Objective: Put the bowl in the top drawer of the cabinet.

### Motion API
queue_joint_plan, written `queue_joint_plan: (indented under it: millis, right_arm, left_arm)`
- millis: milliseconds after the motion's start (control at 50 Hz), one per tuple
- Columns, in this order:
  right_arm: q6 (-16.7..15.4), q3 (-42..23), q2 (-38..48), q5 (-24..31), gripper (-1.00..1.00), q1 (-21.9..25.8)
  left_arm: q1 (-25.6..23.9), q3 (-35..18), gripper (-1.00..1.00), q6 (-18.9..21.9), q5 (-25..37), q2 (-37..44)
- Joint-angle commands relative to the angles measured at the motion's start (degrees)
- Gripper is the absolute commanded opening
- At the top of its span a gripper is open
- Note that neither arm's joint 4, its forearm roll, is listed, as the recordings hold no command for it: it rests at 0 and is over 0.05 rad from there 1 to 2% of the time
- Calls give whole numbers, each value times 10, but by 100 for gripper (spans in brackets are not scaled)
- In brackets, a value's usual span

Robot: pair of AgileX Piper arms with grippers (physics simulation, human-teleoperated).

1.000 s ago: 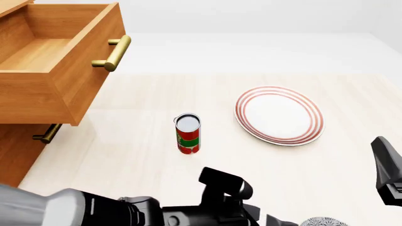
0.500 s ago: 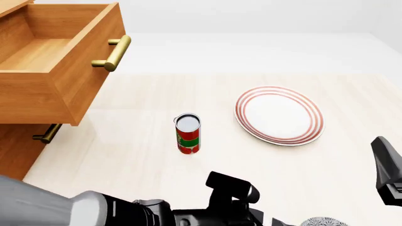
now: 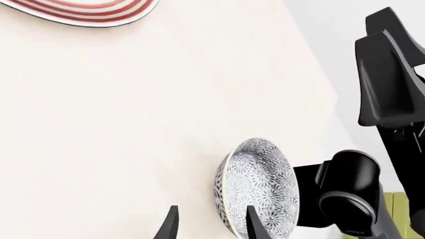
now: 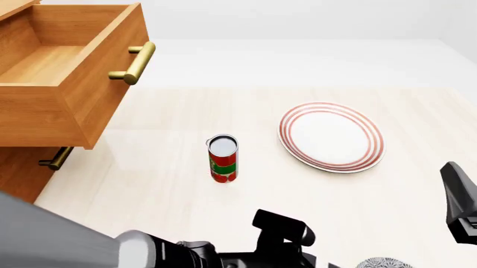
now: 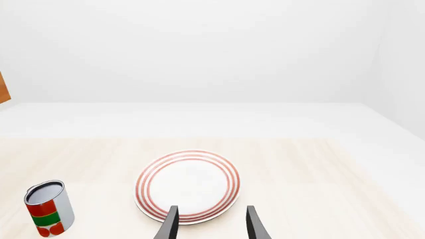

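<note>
The bowl [image 3: 256,191], white with a dense dark leafy pattern, rests on the table; only a sliver of the bowl [image 4: 384,262] shows at the front view's bottom edge. My left gripper [image 3: 211,226] is open right at it: one finger overlaps the bowl's wall, the other stands over bare table beside the rim. The top drawer [image 4: 67,84] of the cabinet [image 4: 22,178] is pulled out at the far left, and its inside is bare. My right gripper [image 5: 211,226] is open with nothing in it, pointing toward the plate.
A red-and-green can [image 4: 223,159] stands upright mid-table. A white plate with red rings [image 4: 332,135] lies to its right. The lower drawer's brass handle [image 4: 56,159] shows under the open drawer. The right arm [image 3: 388,74] stands close beside the bowl.
The left arm has slid further right along the front view's bottom edge toward the bowl. The bowl, can, plate and right arm have not moved.
</note>
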Motion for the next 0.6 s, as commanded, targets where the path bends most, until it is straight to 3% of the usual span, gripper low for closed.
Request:
queue_joint_plan:
  millis: [20,600]
  right_arm:
    - [0,0,0,0,100,0]
    - [0,0,0,0,100,0]
  left_arm:
    - [-6,-12,100,-4,-2,19]
    - [-18,-38,100,-10,3,48]
